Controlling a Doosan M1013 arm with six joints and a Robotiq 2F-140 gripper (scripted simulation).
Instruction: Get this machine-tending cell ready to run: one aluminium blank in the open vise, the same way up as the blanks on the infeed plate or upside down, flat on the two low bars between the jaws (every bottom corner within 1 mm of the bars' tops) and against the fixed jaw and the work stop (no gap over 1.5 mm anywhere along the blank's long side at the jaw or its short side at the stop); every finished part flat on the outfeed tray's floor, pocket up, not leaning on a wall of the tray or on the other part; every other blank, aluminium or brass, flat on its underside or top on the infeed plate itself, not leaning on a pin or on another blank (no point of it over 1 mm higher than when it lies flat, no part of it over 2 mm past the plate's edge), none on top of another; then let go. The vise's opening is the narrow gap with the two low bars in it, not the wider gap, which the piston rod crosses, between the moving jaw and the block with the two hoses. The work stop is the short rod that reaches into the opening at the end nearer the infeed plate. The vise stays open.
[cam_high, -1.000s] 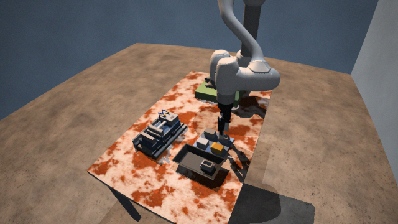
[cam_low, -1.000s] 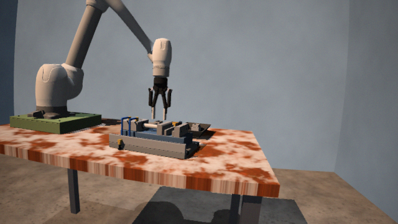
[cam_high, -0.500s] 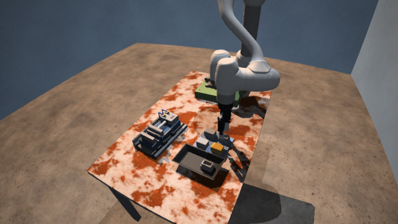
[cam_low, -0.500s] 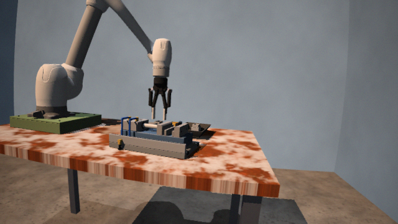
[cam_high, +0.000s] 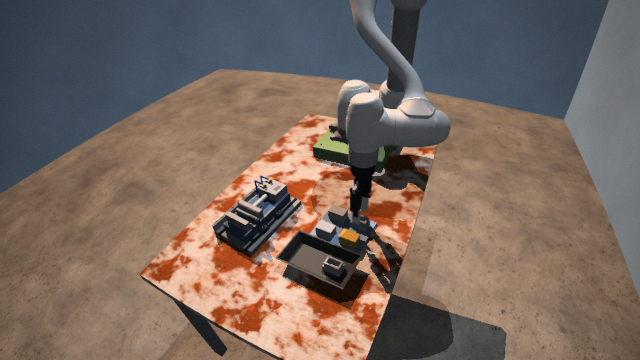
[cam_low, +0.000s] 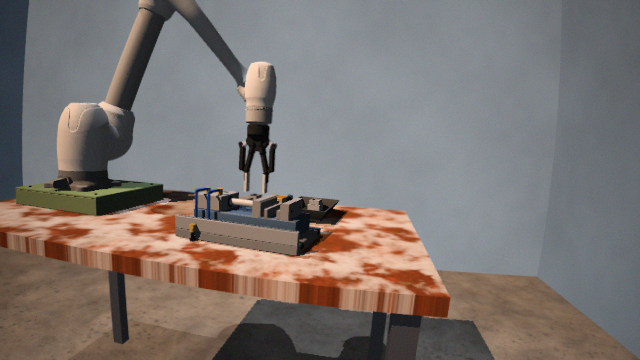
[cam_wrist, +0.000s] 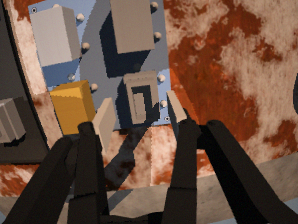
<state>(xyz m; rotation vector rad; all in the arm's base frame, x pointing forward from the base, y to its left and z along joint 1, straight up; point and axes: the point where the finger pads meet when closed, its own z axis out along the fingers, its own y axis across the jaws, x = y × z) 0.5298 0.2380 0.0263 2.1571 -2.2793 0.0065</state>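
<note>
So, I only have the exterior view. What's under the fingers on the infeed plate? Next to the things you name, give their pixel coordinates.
Observer: A finished part (cam_high: 364, 221) (cam_wrist: 141, 79), pocket up, at one corner of the infeed plate (cam_high: 371, 230) (cam_wrist: 56, 74).

Operator: Any aluminium blanks there?

Observer: Two: one beside the brass blank (cam_high: 349, 237) (cam_low: 283, 199) (cam_wrist: 72, 109), one beside that finished part.

Operator: Tray's part, pocket up?

Observer: Yes, the top view shows the pocket of the tray's part (cam_high: 334, 271) (cam_low: 315, 205) (cam_wrist: 9, 120) facing up.

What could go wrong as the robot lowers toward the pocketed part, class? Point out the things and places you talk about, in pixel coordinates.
The brass blank (cam_high: 349, 238) (cam_wrist: 71, 107) sits close beside one finger of the open end effector (cam_high: 358, 216) (cam_low: 255, 191) (cam_wrist: 140, 120), so that finger might knock it.

Pins (cam_wrist: 161, 78) (cam_wrist: 163, 104) stand along the finished part's (cam_wrist: 142, 98) other side; the opposite finger could strike them.

In the outfeed tray (cam_high: 305, 257), another finished part (cam_high: 333, 267) (cam_low: 315, 204) already takes up space, so careless placing might leave them leaning together.
</note>
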